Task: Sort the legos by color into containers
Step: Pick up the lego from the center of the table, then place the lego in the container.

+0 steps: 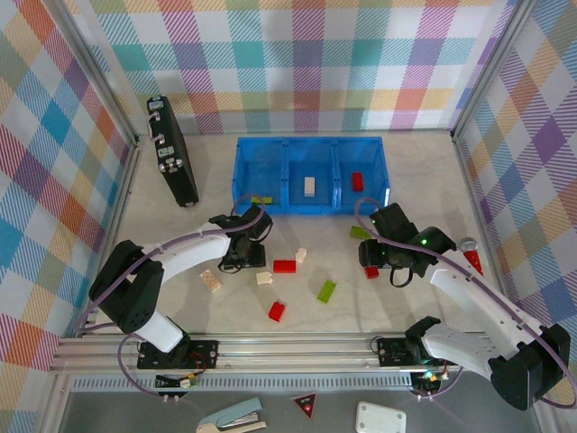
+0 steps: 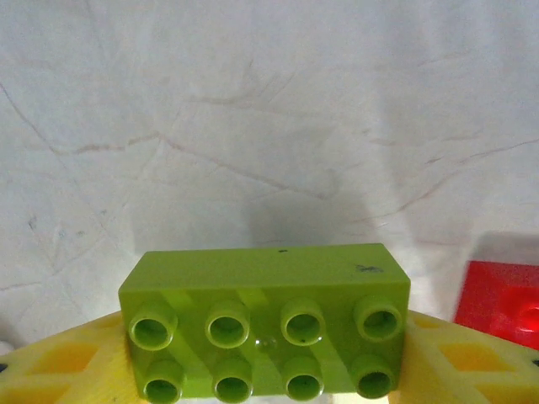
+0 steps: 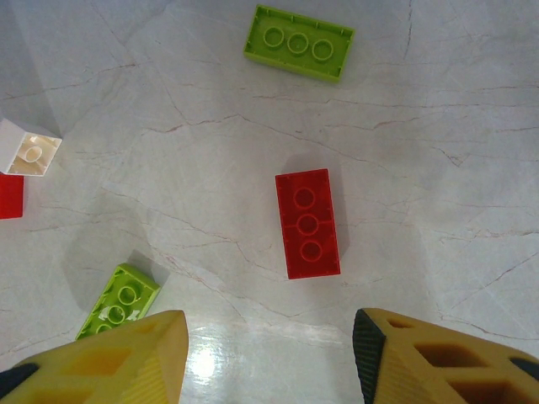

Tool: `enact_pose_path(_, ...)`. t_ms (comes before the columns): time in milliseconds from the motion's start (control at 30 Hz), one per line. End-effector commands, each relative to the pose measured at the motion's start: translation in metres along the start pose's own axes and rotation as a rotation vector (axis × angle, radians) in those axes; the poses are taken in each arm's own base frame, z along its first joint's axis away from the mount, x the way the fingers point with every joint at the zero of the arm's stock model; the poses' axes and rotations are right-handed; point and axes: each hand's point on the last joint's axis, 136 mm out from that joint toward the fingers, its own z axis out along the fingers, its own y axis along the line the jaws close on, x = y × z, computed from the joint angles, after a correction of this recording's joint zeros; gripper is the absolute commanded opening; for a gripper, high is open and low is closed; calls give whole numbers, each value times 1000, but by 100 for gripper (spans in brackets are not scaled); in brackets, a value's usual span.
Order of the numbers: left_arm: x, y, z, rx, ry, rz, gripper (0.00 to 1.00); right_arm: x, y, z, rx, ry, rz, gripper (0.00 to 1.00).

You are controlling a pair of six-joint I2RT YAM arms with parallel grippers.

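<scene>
My left pincer is clenched on a lime green brick. Its studs face my wrist camera and its two ends are pressed against my yellow fingers. I cannot tell whether it rests on the marbled table or hangs just above it. The edge of a red piece shows at the right. My right pincer is released, its fingers standing well apart with nothing between them. Just ahead of them a red brick lies flat on the table, hollow side up. Beyond it lies a second green brick, also underside up. A third green one lies beside my left-hand fingertip, and a cream block lies off to the left. From above, the blue tray stands at the far side of the table. A green lego is in its left compartment, a cream lego in the middle one and a red lego in the right one. Loose on the table between my two arms are more pieces, among them a red one, a cream one and a green one.
</scene>
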Motion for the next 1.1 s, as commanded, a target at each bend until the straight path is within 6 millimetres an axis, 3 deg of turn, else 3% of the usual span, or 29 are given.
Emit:
enact_pose_path(0,-18,3,-24,0,-47,27,61,4,0,2,-3,7,-16,56)
enact_pose_path(233,-52,-2,-43,24,-87,53,60,4,0,2,-2,8,-17,56)
enact_pose_path(567,-128,-8,-54,29,-190,87,60,3,-3,0,13,-1,-10,56)
enact_pose_path(800,-186,-22,-49,56,-242,121,59,4,-8,4,47,12,-4,56)
enact_pose_path(1067,-234,-29,-32,73,-259,124,60,5,-12,7,81,25,1,56)
